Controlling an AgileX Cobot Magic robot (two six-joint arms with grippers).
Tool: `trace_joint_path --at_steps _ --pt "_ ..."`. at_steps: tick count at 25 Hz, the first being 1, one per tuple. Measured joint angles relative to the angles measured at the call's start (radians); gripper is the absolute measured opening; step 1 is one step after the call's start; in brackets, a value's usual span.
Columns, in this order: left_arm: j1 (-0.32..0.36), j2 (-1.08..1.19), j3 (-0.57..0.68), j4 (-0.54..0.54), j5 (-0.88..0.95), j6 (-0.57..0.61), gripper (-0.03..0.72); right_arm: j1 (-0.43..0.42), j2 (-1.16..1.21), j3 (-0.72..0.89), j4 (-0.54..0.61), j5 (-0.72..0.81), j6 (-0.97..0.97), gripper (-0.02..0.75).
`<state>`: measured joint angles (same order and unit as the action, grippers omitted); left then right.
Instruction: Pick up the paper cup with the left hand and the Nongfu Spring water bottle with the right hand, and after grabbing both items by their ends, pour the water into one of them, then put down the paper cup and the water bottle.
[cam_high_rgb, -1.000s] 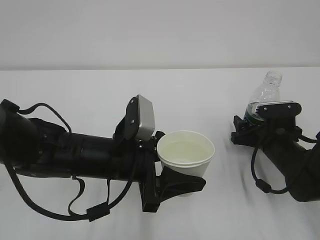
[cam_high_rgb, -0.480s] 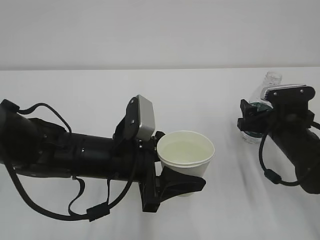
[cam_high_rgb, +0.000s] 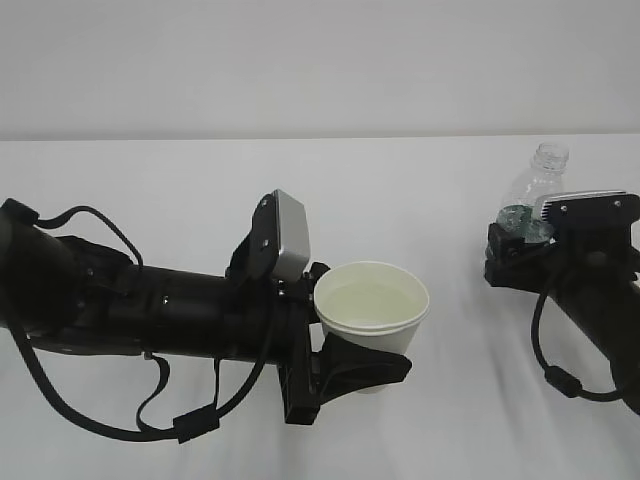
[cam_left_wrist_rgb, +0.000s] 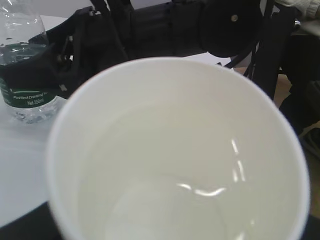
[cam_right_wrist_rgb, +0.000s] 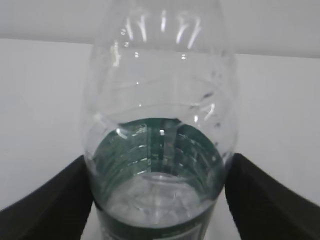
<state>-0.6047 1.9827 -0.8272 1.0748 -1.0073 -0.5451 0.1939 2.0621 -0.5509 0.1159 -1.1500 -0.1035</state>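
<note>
My left gripper (cam_high_rgb: 362, 345) is shut on the white paper cup (cam_high_rgb: 372, 310), one finger (cam_high_rgb: 385, 368) wrapping its lower wall. The cup is upright near the table's middle, with water (cam_high_rgb: 370, 298) in it. The left wrist view is filled by the paper cup (cam_left_wrist_rgb: 175, 150), which hides the fingers. At the right, my right gripper (cam_high_rgb: 520, 252) is shut on the clear, green-labelled Nongfu Spring water bottle (cam_high_rgb: 535, 185), uncapped and nearly upright. In the right wrist view the bottle (cam_right_wrist_rgb: 160, 145) sits between both black fingers (cam_right_wrist_rgb: 47, 205), a little water (cam_right_wrist_rgb: 160, 200) at its bottom.
The white table (cam_high_rgb: 150, 170) runs back to a pale wall, with its far edge (cam_high_rgb: 300, 137) behind both arms. My left arm's body and cables (cam_high_rgb: 130, 320) lie across the left front. The left wrist view also shows the bottle (cam_left_wrist_rgb: 22, 45) and right arm (cam_left_wrist_rgb: 150, 30).
My right gripper has carried the bottle to the right, and the bottle now stands straighter. The left arm and the cup have not moved.
</note>
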Motion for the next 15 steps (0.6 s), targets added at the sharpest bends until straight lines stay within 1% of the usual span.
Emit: trace_joint_path --at_steps 7,15 --pt "0.0 0.0 0.0 -0.001 0.0 0.0 0.473 0.0 -0.085 0.064 -0.005 0.0 0.004 0.609" --pt "0.0 0.0 0.0 -0.023 0.0 0.002 0.473 0.0 -0.186 0.143 -0.054 0.0 0.012 0.601"
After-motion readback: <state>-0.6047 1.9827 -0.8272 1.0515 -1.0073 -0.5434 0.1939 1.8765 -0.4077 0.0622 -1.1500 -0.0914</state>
